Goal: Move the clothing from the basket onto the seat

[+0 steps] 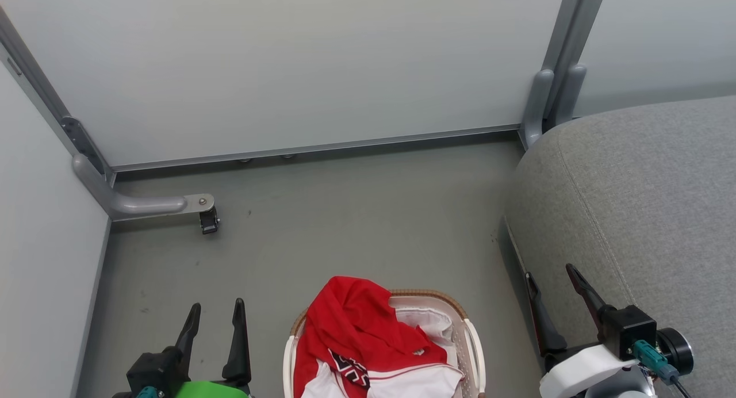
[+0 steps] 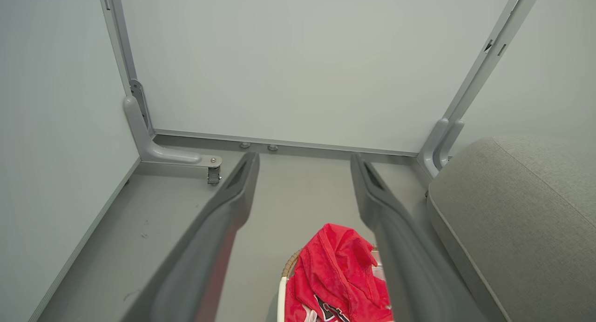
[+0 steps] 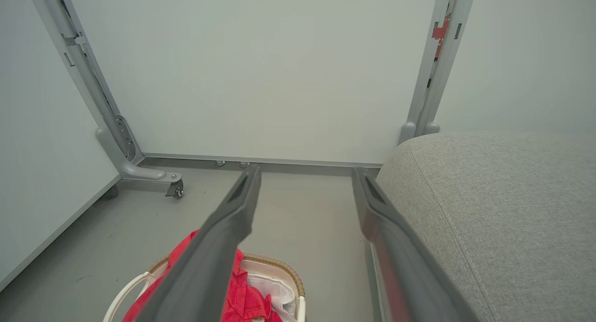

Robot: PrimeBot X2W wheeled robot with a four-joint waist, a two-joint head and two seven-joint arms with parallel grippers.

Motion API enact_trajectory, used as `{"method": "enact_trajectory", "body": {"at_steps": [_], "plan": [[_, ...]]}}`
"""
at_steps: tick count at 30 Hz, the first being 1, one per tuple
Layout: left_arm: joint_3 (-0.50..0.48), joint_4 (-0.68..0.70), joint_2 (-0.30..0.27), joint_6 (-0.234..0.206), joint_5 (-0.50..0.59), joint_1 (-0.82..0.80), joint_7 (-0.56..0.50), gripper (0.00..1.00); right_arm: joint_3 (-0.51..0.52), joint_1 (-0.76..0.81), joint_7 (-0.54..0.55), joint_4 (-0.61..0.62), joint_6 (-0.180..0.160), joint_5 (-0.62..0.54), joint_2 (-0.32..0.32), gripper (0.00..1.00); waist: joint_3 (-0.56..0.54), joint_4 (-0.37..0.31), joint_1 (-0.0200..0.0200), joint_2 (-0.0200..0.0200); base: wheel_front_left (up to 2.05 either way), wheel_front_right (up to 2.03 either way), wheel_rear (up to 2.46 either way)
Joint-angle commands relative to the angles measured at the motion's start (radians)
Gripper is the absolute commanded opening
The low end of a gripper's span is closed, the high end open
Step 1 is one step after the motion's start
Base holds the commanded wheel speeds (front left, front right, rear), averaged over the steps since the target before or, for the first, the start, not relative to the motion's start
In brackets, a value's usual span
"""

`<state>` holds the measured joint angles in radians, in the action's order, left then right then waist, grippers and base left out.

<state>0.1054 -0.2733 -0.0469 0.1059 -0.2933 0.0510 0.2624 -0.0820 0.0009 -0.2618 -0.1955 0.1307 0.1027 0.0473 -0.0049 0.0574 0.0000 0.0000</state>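
**Opening reach: both claws wide, nothing lifted yet**

Here is the start of it, by my reading: the clothing [image 1: 356,329] lies heaped in the basket [image 1: 475,340], red fabric spilling over the far rim with a white panel and a dark emblem facing up. The basket stands on the floor [image 1: 345,214], low and centre in the head view. The seat [image 1: 644,202] is bare, just beside the basket on the robot's right.

The left gripper [image 1: 217,307] hangs released, fingers spread, to the left of the basket and apart from it, gripping nothing. The right gripper [image 1: 549,273] is also spread and empty. It sits to the right of the basket, at the seat's front edge. So the clothing lies between the two claws, nearer the robot than either set of fingertips.

In the left wrist view the red heap shows low between the fingers, but that arm is not lined up yet.

The next move, I'd say, calls for one claw to come in and drop onto the raised red fold. It must close on cloth alone and miss the white liner [image 1: 425,320] beside it. Then comes a lift clear of the rim and a swing right, over to the cushion.
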Motion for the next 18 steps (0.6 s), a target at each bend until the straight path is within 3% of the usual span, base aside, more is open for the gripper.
{"method": "enact_trajectory", "body": {"at_steps": [1,18], "plan": [[0.001,-0.003,-0.006,0.003,0.005,0.013,0.004,1.0,0.0,0.013,-0.005,0.0,0.0,-0.003,0.006,1.0,0.001,0.0,0.0,0.0,0.0,0.0,0.0],[0.008,-0.002,-0.006,0.006,-0.001,0.005,0.004,1.0,0.007,0.006,-0.005,0.018,0.0,-0.004,0.006,1.0,0.02,-0.002,0.0,0.0,0.0,0.0,0.0]]}}
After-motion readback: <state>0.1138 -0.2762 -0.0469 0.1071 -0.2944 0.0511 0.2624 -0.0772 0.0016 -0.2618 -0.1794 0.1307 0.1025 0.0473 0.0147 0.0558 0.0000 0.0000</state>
